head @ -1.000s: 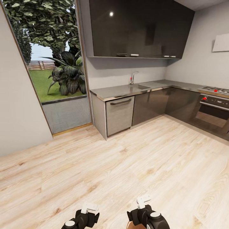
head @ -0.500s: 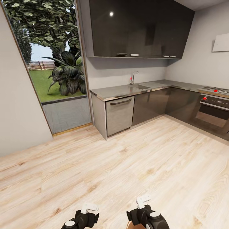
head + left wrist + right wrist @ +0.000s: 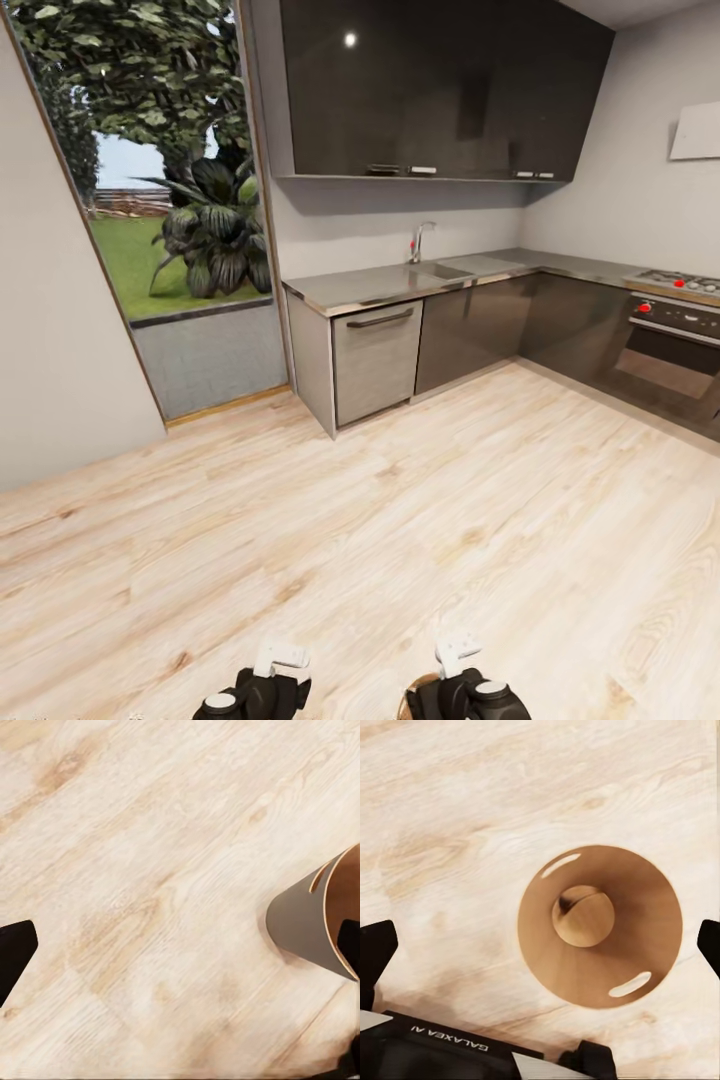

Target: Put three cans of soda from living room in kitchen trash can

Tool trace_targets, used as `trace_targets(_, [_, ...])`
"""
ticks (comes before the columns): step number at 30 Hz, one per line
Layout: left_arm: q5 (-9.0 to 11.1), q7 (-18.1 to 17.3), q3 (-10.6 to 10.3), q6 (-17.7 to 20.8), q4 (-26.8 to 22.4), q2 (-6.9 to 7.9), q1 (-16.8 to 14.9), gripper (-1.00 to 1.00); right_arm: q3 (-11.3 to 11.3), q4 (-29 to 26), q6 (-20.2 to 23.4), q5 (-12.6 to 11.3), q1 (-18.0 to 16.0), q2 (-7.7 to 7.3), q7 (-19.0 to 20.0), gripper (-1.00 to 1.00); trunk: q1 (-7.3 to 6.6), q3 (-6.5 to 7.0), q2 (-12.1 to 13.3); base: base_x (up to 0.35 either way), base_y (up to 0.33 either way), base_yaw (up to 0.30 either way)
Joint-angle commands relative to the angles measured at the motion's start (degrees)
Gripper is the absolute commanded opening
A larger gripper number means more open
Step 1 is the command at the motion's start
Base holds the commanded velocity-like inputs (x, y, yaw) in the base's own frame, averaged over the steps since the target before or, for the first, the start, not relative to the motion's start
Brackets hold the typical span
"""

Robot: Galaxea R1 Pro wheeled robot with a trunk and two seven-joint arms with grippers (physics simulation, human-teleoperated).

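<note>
The bin [image 3: 600, 926] stands upright on the wood floor [image 3: 400, 520] at the centre right of the right wrist view, its orange-brown inside showing. In the head view only a sliver of its rim [image 3: 418, 690] peeks out at the bottom edge, beside the right gripper [image 3: 457, 655]. The left gripper [image 3: 281, 657] sits lower left of centre. Both sets of fingers are spread apart (dark tips at each wrist view's side edges). Kitchen counter [image 3: 400, 285], sink [image 3: 440, 270] and oven [image 3: 670, 335] fill the upper right.

Pale wood floor [image 3: 150, 907], tash can [image 3: 304, 922] at edge
</note>
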Motion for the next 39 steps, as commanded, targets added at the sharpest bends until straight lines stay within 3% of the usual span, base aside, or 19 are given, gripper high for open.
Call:
trace_targets(1, [0.1,0.0,0.0,0.8,0.0,-0.04,0.0,1.0,-0.4,0.3,0.0,0.0,0.0,0.01,0.0,1.0,0.0,-0.08,0.0,0.0,0.0,0.0])
trace_targets(8, [1.3,0.0,0.2,5.0,0.1,-0.18,0.0,1.0,-2.2,2.1,0.0,0.0,0.0,-0.12,0.2,1.0,0.0,-0.7,0.0,0.0,0.0,-0.028])
trace_targets(14, [1.5,0.1,0.2,5.6,0.9,-0.17,0.0,1.0,-2.3,2.5,0.0,0.0,0.0,-0.08,0.1,1.0,0.0,-1.23,0.0,0.0,0.0,-0.093])
trace_targets(20, [1.7,0.2,0.3,5.6,4.6,-0.16,0.0,1.0,-2.3,2.9,-0.1,0.1,0.0,-0.16,-0.1,1.0,0.0,-1.41,0.0,0.0,0.0,-0.032])
trace_targets(27, [1.8,0.3,0.3,5.3,6.4,-0.12,-0.1,1.0,-2.4,7.6,-0.2,0.1,-0.2,-0.09,-0.3,1.0,0.0,-1.44,0.0,0.0,0.0,0.008])
trace_targets(33, [1.8,0.4,0.3,5.5,6.6,0.0,-0.1,1.0,-2.6,13.0,-0.1,0.1,-3.1,-0.3,-0.5,1.0,0.0,-1.59,0.0,0.0,0.0,0.082])
trace_targets(39, [2.0,0.4,0.3,6.1,6.1,0.18,-2.6,1.0,-5.0,20.9,-0.5,0.1,-7.7,-0.46,-0.5,1.0,0.0,-1.8,0.0,0.0,0.0,0.113])
